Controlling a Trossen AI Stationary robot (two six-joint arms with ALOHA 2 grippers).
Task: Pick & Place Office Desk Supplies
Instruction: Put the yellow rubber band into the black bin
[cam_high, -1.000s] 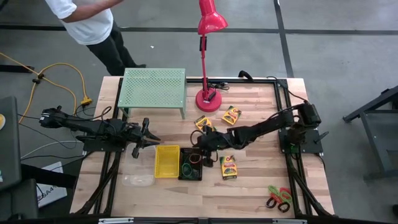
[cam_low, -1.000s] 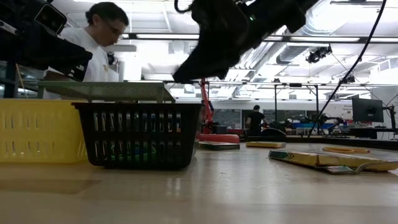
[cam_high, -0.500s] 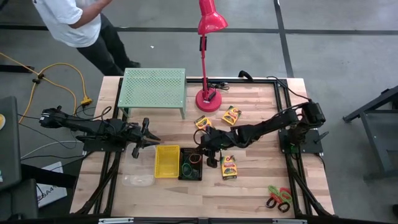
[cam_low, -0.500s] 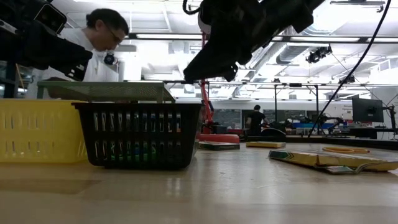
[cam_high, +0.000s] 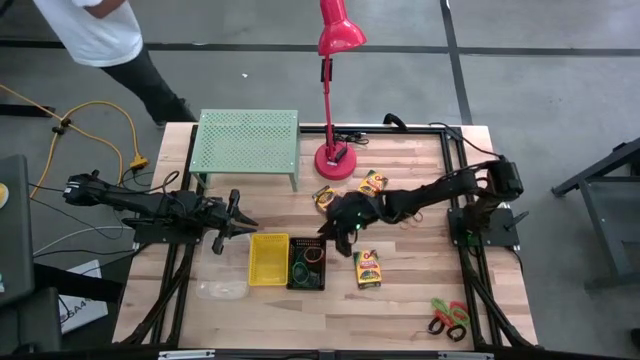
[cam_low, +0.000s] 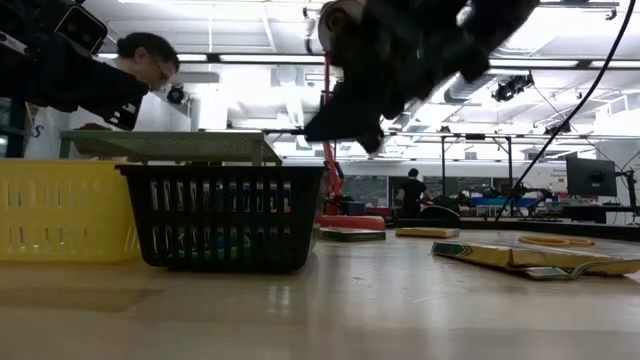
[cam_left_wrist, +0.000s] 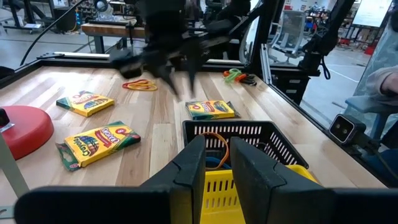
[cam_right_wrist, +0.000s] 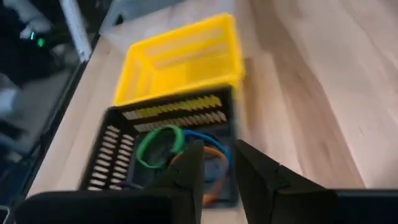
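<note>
Right gripper (cam_high: 335, 237): hovers above the bench just beside the far right corner of the black mesh bin, off the bench top; in the right wrist view its two fingers (cam_right_wrist: 189, 168) stand a narrow gap apart with nothing between them.
Left gripper (cam_high: 236, 215): waits near the left side of the bench, just beyond the yellow bin; its fingers (cam_left_wrist: 193, 165) show a narrow gap and hold nothing.
Black mesh bin (cam_high: 306, 265): stands mid-bench, touching the yellow bin's right side; it lies directly below and ahead of the right gripper.
Loops (cam_right_wrist: 160, 144): green, blue and orange ones lie inside the black mesh bin.
Yellow bin (cam_high: 268, 259): on the bench, on the left of the black bin, nothing visible in it.
Clear bin (cam_high: 222, 290): near the front left of the bench, right beside the left gripper.
Crayon boxes: one (cam_high: 367, 268) lies flat just right of the black bin, near the right gripper; a second (cam_high: 372, 183) lies beside the lamp base; a third (cam_high: 323, 196) lies between the lamp base and the right arm, partly hidden.
Scissors (cam_high: 448, 318): at the front right corner of the bench, well apart from both grippers.
Red lamp (cam_high: 335, 160): stands at the back of the bench, centre.
Green rack (cam_high: 247, 140): at the back left of the bench.
Person (cam_high: 95, 35): stands on the floor beyond the back left corner.
</note>
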